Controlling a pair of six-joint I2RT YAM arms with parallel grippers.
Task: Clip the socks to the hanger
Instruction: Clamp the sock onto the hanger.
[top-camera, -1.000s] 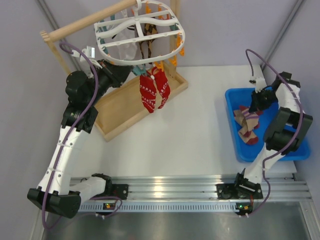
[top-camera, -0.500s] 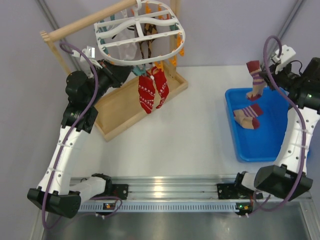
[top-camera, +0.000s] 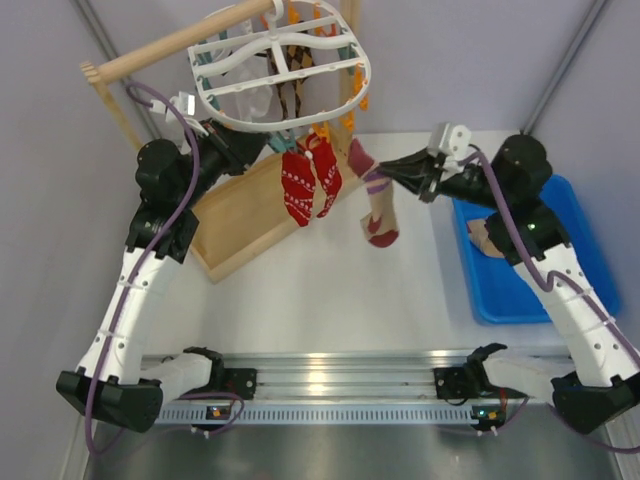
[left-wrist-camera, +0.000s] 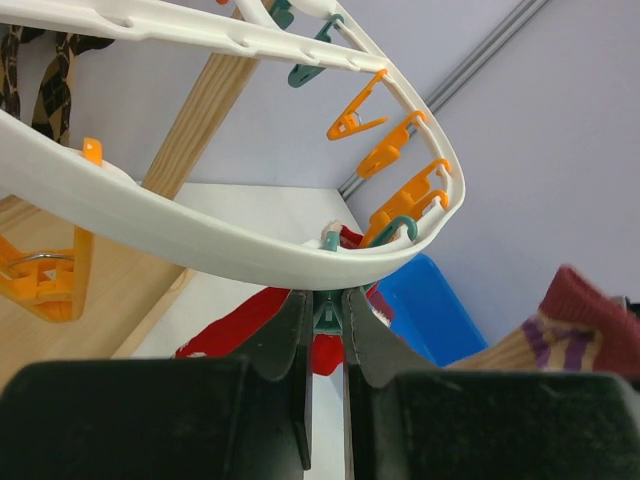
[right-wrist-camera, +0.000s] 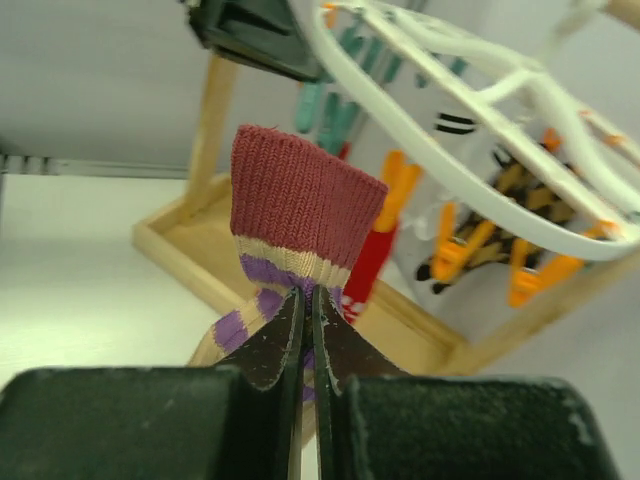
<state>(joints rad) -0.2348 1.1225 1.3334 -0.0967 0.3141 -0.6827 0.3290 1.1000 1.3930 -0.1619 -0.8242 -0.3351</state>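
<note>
We saw left gripper (left-wrist-camera: 325, 296) pinching teal clip (left-wrist-camera: 327, 318), right gripper (right-wrist-camera: 305, 300) clamping striped sock (right-wrist-camera: 300, 205) at five o'clock of hanger (top-camera: 352, 92).

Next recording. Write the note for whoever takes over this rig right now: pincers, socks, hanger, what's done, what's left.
Left pincer: shut on a teal clip under the hanger rim.
Right pincer: shut on a striped sock, held in the air beside the hanger.
Done: two red socks hang from the hanger.
Left: clip the striped sock; at least one more sock lies in the blue bin.
</note>
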